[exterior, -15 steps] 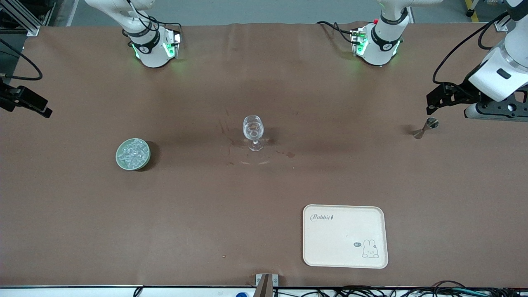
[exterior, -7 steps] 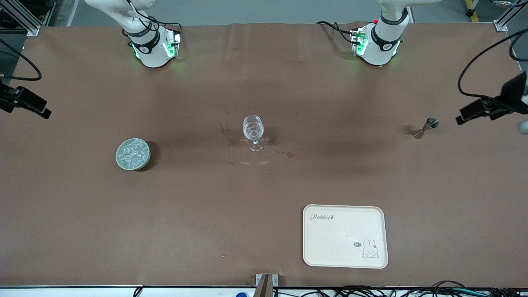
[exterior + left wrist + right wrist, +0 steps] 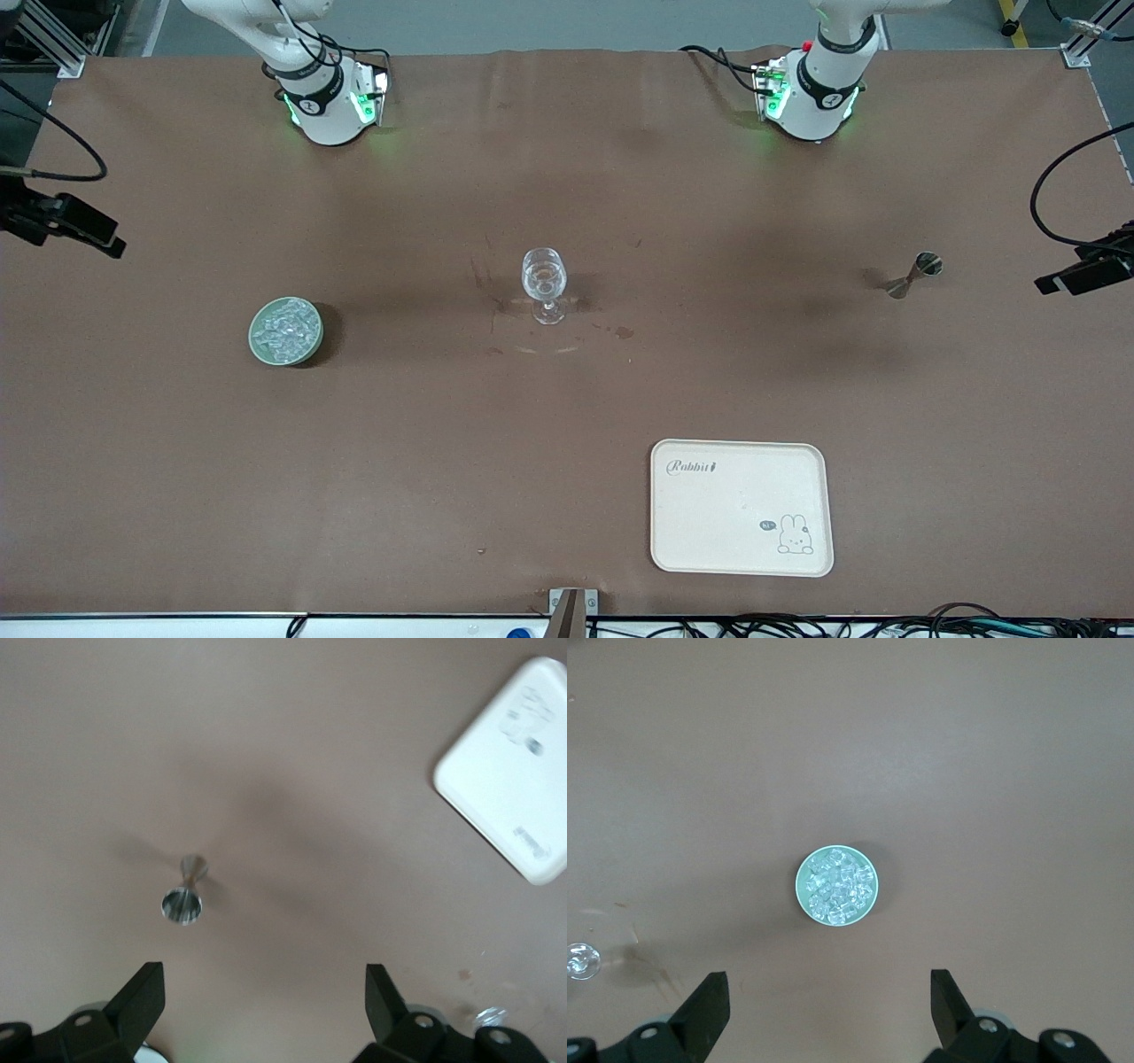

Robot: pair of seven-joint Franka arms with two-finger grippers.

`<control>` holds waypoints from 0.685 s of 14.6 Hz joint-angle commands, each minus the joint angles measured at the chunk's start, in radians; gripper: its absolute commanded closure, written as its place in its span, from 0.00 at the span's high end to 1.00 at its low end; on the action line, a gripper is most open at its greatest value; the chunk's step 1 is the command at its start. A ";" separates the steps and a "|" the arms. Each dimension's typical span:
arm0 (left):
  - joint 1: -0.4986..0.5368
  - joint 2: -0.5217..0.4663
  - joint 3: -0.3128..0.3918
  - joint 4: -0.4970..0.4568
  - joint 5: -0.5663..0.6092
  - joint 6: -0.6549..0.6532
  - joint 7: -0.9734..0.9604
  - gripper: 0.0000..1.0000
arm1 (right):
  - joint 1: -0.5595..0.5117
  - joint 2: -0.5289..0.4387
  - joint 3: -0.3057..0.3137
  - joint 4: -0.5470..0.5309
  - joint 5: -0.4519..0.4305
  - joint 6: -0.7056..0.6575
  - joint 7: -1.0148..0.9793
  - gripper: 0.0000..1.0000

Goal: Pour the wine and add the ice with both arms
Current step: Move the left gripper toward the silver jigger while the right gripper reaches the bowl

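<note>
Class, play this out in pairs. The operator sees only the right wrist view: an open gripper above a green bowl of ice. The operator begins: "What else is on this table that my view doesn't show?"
Observer: A small metal jigger stands toward the left arm's end of the table.
Operator: Where is the other gripper?
Observer: The left gripper hangs open over the table close to that jigger, holding nothing.
Operator: Anything lying closer to the front camera?
Observer: Yes, a cream tray with a rabbit drawing lies nearer to that camera than the wine glass.
</note>
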 commanded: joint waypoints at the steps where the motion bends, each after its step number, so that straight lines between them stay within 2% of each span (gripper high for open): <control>1: -0.017 0.082 0.073 0.012 -0.084 -0.020 -0.158 1.00 | 0.012 -0.011 -0.001 -0.152 -0.005 0.138 -0.010 1.00; 7: -0.017 0.309 0.338 -0.022 -0.402 -0.105 -0.190 1.00 | 0.023 0.067 -0.001 -0.408 -0.008 0.456 -0.011 1.00; 10: -0.001 0.403 0.388 -0.053 -0.503 -0.125 -0.164 1.00 | 0.028 0.114 -0.002 -0.503 -0.020 0.598 -0.013 1.00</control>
